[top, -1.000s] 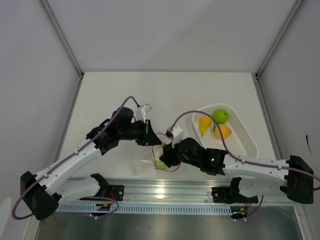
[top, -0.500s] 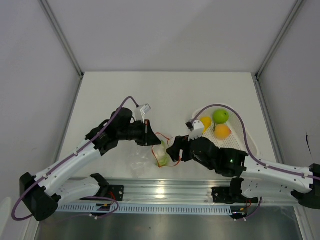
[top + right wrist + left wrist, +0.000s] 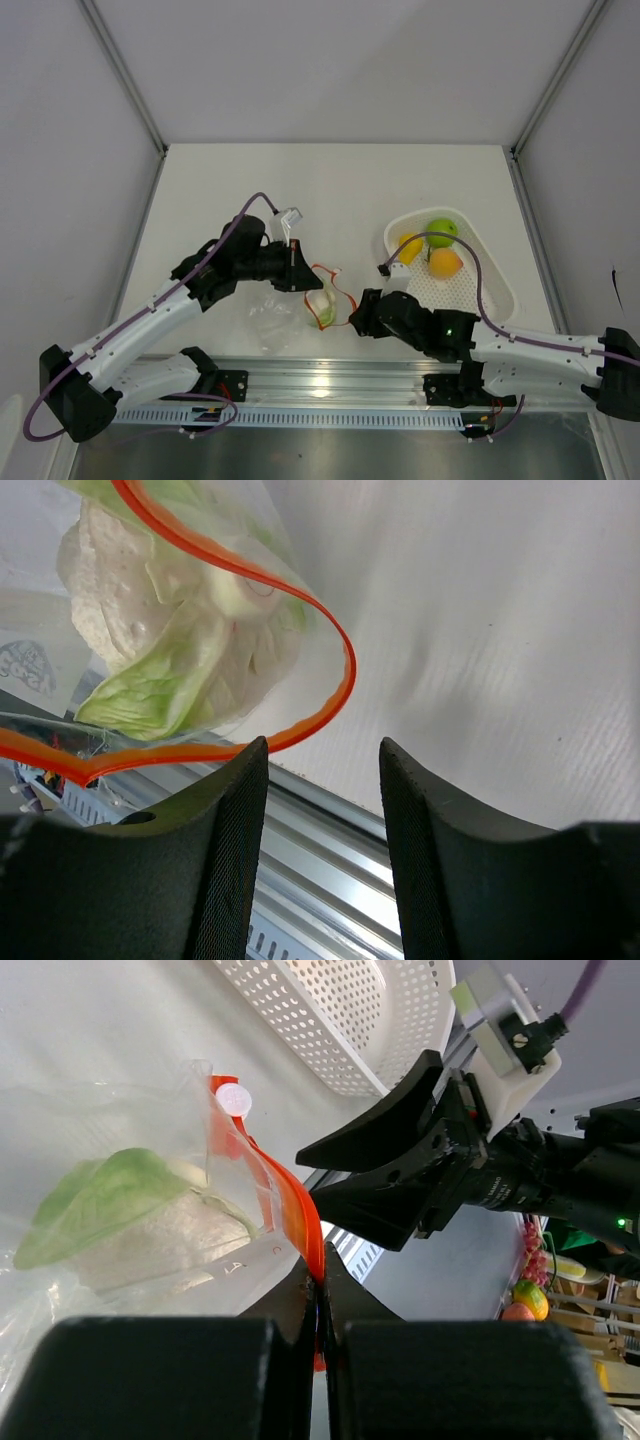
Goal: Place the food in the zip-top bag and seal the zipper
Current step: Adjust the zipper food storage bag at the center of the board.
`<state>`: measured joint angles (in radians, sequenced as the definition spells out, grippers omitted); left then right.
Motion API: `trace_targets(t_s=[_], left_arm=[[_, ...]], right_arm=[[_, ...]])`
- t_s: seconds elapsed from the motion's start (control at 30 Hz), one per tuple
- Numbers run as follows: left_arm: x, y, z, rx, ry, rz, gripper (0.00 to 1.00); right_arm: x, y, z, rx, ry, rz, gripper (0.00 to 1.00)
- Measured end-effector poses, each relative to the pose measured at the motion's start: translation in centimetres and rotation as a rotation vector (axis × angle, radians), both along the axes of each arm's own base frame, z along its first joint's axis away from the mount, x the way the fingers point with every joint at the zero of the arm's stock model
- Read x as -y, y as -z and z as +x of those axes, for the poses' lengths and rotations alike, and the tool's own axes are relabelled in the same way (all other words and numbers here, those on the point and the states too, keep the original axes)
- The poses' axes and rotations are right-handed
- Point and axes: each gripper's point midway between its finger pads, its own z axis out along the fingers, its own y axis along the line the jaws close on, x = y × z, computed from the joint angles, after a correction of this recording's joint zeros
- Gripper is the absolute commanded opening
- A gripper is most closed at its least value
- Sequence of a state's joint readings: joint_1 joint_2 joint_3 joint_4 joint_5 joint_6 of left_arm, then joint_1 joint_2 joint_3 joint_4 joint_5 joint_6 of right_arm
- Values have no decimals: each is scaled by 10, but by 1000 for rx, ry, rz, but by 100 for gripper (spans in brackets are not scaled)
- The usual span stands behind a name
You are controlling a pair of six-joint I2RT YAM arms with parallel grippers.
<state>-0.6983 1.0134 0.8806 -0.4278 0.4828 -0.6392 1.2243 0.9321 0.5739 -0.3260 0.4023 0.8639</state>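
The clear crinkly plastic zip-top bag (image 3: 283,320) has a red-orange zipper strip (image 3: 341,652) and a whitish, green-leafed toy food piece (image 3: 322,308) inside. The white perforated plastic basket (image 3: 496,276) carries a yellow toy pear (image 3: 408,247), a green toy apple (image 3: 441,231) and an orange round toy fruit (image 3: 445,262).

The white basket (image 3: 340,1020) runs off the left wrist view's top edge; the right wrist view crops the zip-top bag (image 3: 40,620) top-left

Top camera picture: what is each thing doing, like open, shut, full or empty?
zip-top bag: mouth open, one piece inside
zipper: unsealed
left gripper: shut on the zipper
right gripper: open, empty
white-and-green piece: inside the bag
basket: upright, three fruits inside
pear: in basket
apple: in basket
orange fruit: in basket
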Motion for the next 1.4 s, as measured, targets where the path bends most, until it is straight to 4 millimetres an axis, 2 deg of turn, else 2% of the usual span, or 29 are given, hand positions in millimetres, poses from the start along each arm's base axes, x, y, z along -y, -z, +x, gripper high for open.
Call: trace_targets(t_s=[0.23,0.4,0.47,0.6,0.67,0.7,0.87,0.93,0.97,1.07,1.17,1.23,1.3,1.37,1.4], left_arm=[[1,-1,-3,-11,9,-8,1],[1,-2,-3,-11,13,-11,1],[1,-3,-4,-9,15,-15,1],[1,-6,-6,-4,20,-23,1],[0,-7,-6,-2,21,-27,1],[0,-7,-7,-1,22,-27,1],[0,-7,-6,-1,19,-25,1],[-2,-5,-5,-4,5,-10,1],[-3,-4,-4,-8,-6,3,1],[-7,-14,2,-5,-40,32,1],[-6,-39,6,43,-52,-4,1],[-7,-50,6,74,-57,-29,1],[-9,-55,5,92,-63,-41,1],[-9,-50,9,91,-73,-36,0],[-9,-43,11,75,-77,-22,1]], right_arm=[[-12,15,5,-19,-2,3,50],[-12,12,16,-18,33,30,49],[-11,13,21,-21,49,44,44],[-10,18,27,-39,61,68,28],[-12,20,29,-43,58,78,13],[-14,21,30,-43,51,79,0],[-22,18,32,-29,8,46,0],[-26,-1,37,3,-4,20,0],[-30,-19,41,32,-10,22,0],[-46,-96,51,144,-33,71,0],[-57,-184,52,268,-55,187,0],[-53,-220,47,320,-63,249,0],[-48,-228,45,335,-64,270,0],[-43,-211,47,321,-54,243,0],[-40,-196,50,304,-46,216,0]])
